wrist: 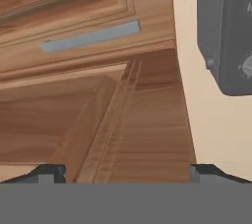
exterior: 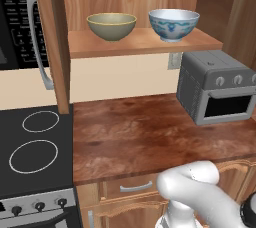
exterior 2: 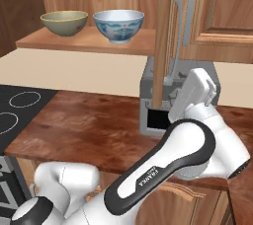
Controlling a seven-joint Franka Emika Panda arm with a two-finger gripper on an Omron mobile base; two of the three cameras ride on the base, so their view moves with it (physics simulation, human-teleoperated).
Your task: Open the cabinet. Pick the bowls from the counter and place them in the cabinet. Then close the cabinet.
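The cabinet (exterior: 145, 42) is open, both doors swung out. The left door (exterior: 55, 37) is edge-on in the left base view, the right door (exterior 2: 162, 36) edge-on in the right base view with its grey bar handle (exterior 2: 174, 36) running vertically.

The counter (exterior: 145, 132) below has no bowls on it. The toaster oven (exterior: 217, 92) sits at its right end.

Both bowls sit on the cabinet shelf (exterior: 140, 44), the olive-yellow bowl (exterior: 111, 26) to the left and the blue-and-white bowl (exterior: 173, 23) to the right, near each other but apart.

So I judge the closing step is left.

The gripper (wrist: 125, 173) has its jaws spread wide and holds nothing. It faces the right door's panel at close range, and the hand sits just right of the door's free edge in the right base view. The door's long axis is vertical, so the push likely goes sideways, toward the shelf.
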